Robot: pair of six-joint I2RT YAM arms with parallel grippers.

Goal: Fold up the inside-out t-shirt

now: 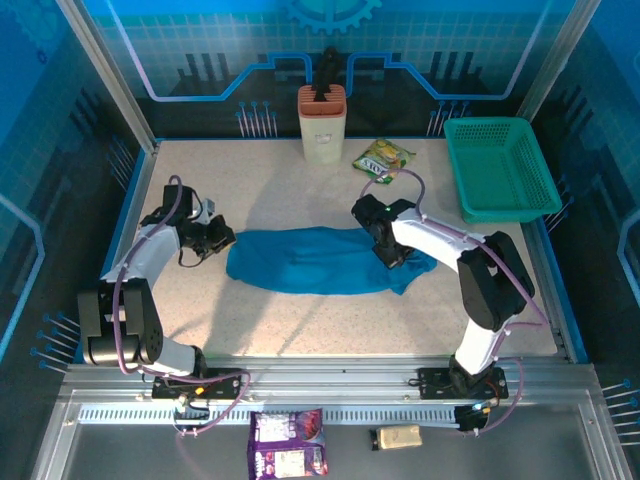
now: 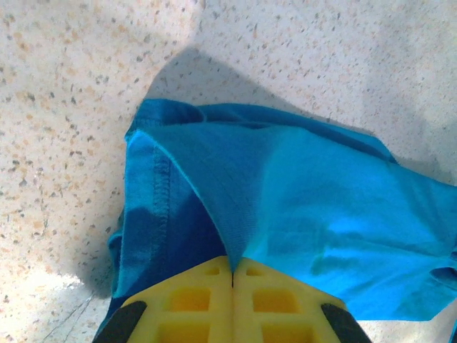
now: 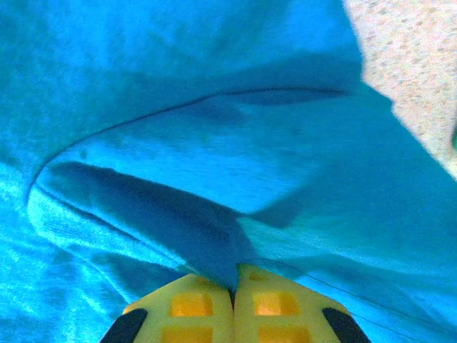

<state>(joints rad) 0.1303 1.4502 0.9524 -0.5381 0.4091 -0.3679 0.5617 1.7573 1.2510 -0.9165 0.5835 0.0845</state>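
Note:
The inside-out t-shirt (image 1: pixel 315 260) is plain blue cloth, lying bunched in a long band across the middle of the table. My left gripper (image 1: pixel 222 240) sits at its left end, shut on a pinched fold of the shirt (image 2: pixel 285 200); a stitched hem runs down the cloth beside the yellow fingers (image 2: pixel 193 296). My right gripper (image 1: pixel 392 252) is over the shirt's right part, shut on a ridge of cloth (image 3: pixel 214 236) that rises into its yellow fingers (image 3: pixel 282 304).
A teal mesh basket (image 1: pixel 500 168) stands at the back right. A beige holder (image 1: pixel 322 122) and a green-yellow snack packet (image 1: pixel 383 157) sit at the back middle. Two more packets (image 1: pixel 288 442) lie below the table's near rail.

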